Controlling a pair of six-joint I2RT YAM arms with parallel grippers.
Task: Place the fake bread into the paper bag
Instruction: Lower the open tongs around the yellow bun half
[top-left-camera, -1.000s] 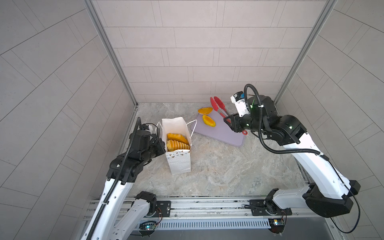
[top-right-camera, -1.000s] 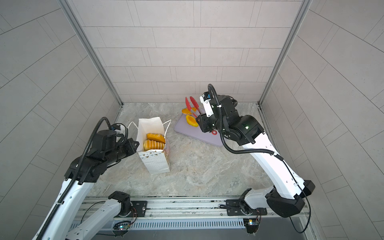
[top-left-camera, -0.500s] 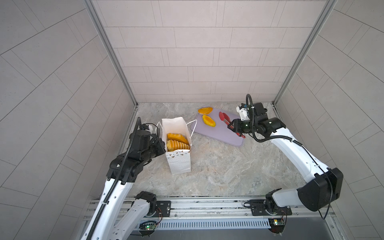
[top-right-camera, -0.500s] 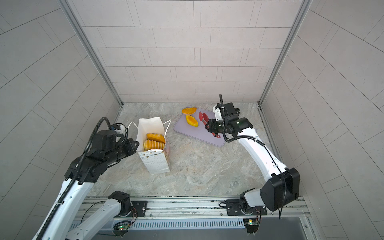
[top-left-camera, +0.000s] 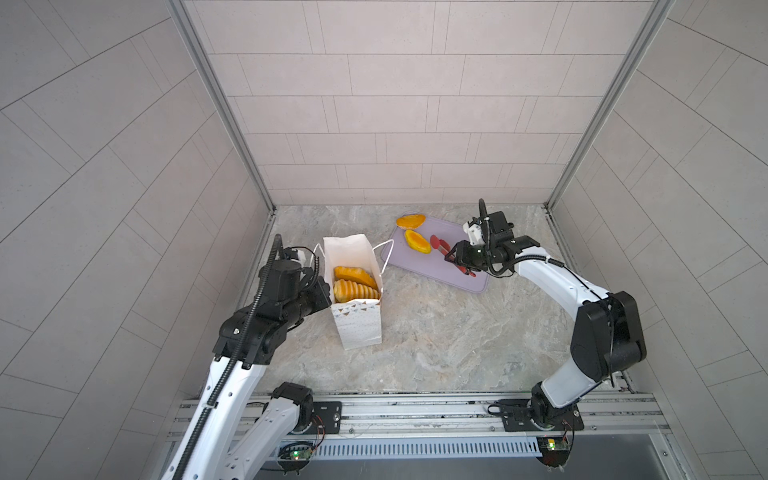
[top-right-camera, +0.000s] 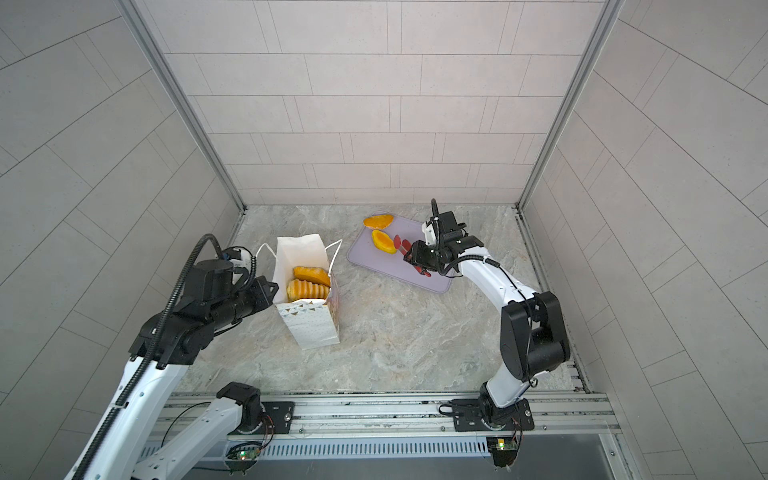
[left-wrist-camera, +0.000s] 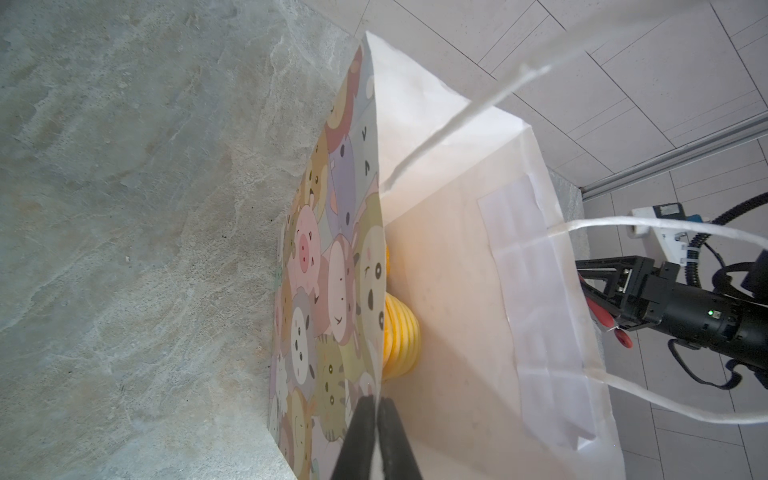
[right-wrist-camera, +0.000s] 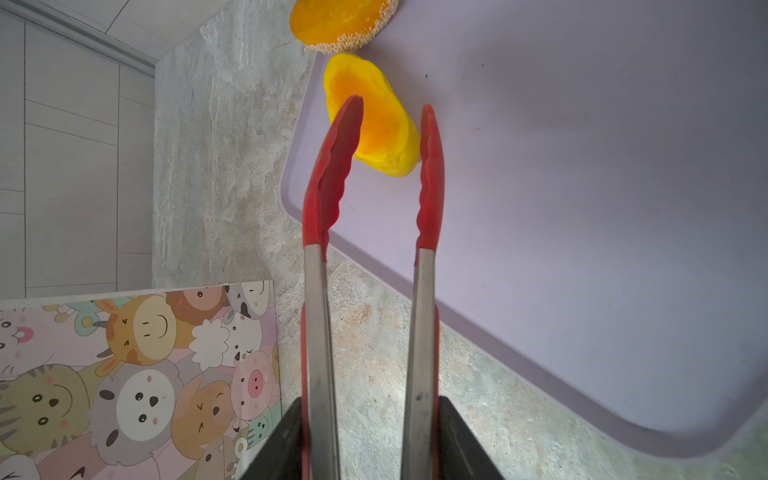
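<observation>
Grey tiled walls (top-left-camera: 374, 104) enclose a marbled tabletop (top-left-camera: 436, 332). A flat lilac tray (top-left-camera: 415, 266) carries 2 orange fake bread ovals (top-left-camera: 417, 242); the upright white paper bag (top-left-camera: 360, 328) holds 2 more. The left tool (left-wrist-camera: 377, 401) pinches its rim; the right tool (right-wrist-camera: 370, 436) clamps red-tipped tongs (right-wrist-camera: 332, 174).

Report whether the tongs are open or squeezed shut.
Open. In the right wrist view the tongs' red tips stand apart by the oval bread.

left arm (top-left-camera: 249, 332) bent low, forearm reaching rightward | left tool (left-wrist-camera: 377, 404) pinched shut on the paper bag (left-wrist-camera: 457, 270) rim | right arm (top-left-camera: 557, 286) arched forward, wrist level | right tool (top-left-camera: 455, 259) clamped on tongs (right-wrist-camera: 318, 332) handles, jaws partly apart
</observation>
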